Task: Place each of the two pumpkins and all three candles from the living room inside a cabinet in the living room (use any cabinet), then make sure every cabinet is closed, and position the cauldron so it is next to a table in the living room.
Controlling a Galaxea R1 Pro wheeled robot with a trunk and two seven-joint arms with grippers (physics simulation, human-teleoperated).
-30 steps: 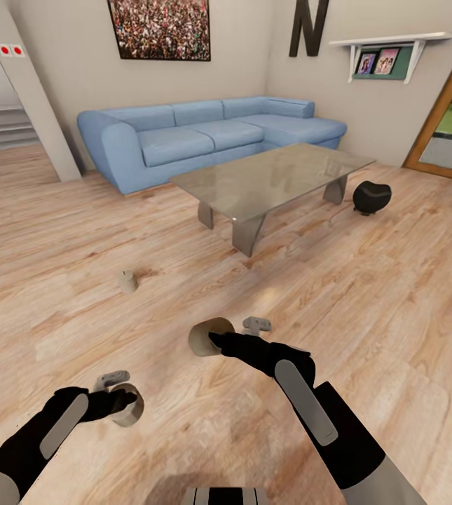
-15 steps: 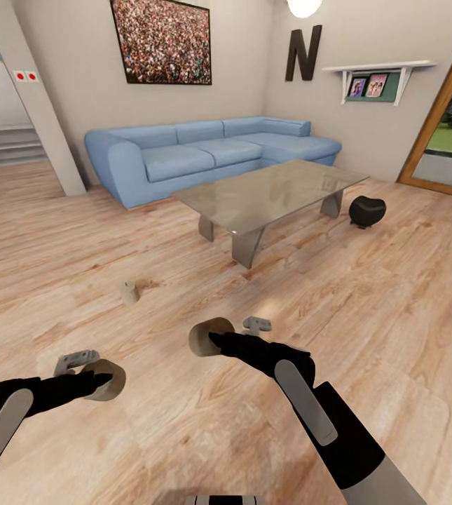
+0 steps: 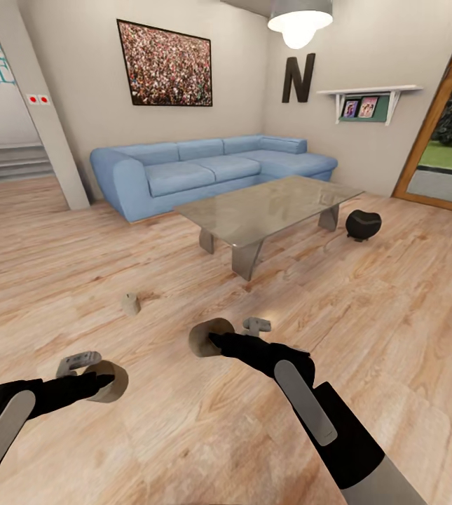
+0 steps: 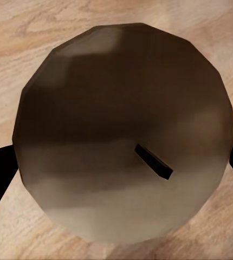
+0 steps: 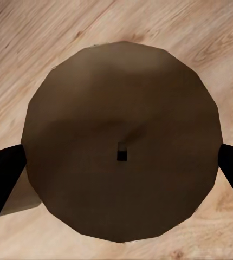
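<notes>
My left gripper (image 3: 98,381) is shut on a tan-brown candle (image 3: 111,382), held above the plank floor at the lower left of the head view. The left wrist view shows that candle's round top (image 4: 122,135) with its dark wick, a black finger on each side. My right gripper (image 3: 215,341) is shut on a second candle (image 3: 203,338) near the middle of the head view; its top (image 5: 122,141) sits between the two fingers in the right wrist view. A third small candle (image 3: 130,304) stands on the floor ahead. The black cauldron (image 3: 363,224) rests beside the glass table (image 3: 271,203).
A blue corner sofa (image 3: 204,165) lines the far wall behind the table. A white pillar (image 3: 40,105) and a shelf unit stand at the left. A wood-framed doorway (image 3: 439,126) opens to the outside at the right. Bare floor lies between me and the table.
The camera has tilted up, so the room sits lower in view. My left arm has swung outward to the left with its candle. The right arm holds still.
</notes>
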